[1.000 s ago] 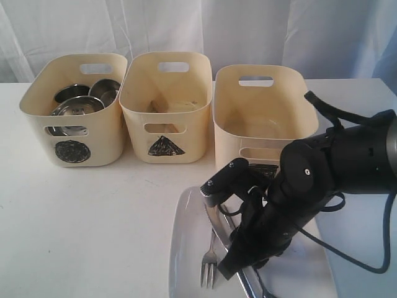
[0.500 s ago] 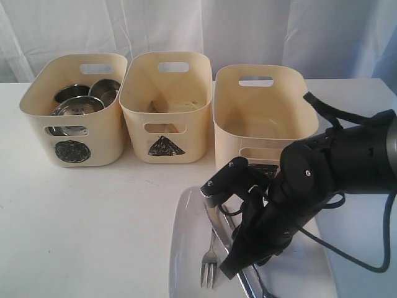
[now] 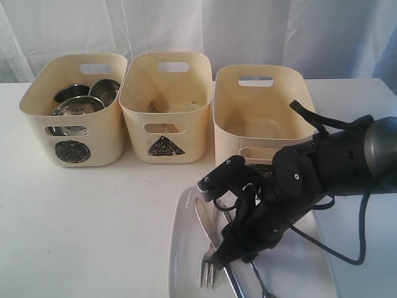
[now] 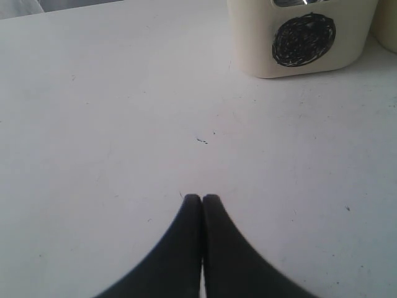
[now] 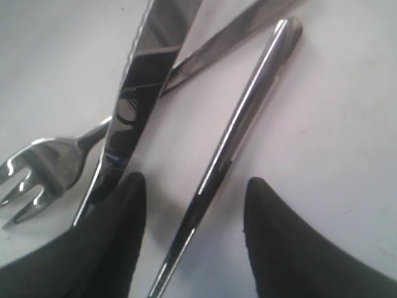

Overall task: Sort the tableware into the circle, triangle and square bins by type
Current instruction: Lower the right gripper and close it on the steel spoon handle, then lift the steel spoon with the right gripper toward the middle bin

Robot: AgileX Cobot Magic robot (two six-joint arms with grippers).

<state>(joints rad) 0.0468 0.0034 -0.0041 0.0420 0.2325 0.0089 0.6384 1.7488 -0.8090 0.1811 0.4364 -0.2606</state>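
Now the right pincer (image 5: 193, 185) is lower over the large white plate (image 3: 185, 248) than a second ago, and it has moved a little toward the left side of the exterior view. Its jaws stand apart. In the right wrist view one fingertip is on each side of the spoon handle (image 5: 248, 105), and neither one presses on it, so nothing is gripped. One fingertip is just beside the knife (image 5: 149, 68).

The knife has also changed place: on the plate its blade now lies more to the left than before, and it crosses over the handle of the fork (image 3: 208, 270). The fork keeps nearly the same place, with its tines toward the front edge of the plate.

The left pincer (image 4: 201, 198) is closed, with its tips touching and nothing between them. It hangs over the bare bench (image 3: 93, 223), near the circle bin (image 3: 37, 105).

The three bins stand in a row as before. The circle bin holds the steel bowls (image 3: 77, 107). The triangle bin (image 3: 139, 118) is in the middle, and the square bin (image 3: 263, 118) stands just behind the plate.
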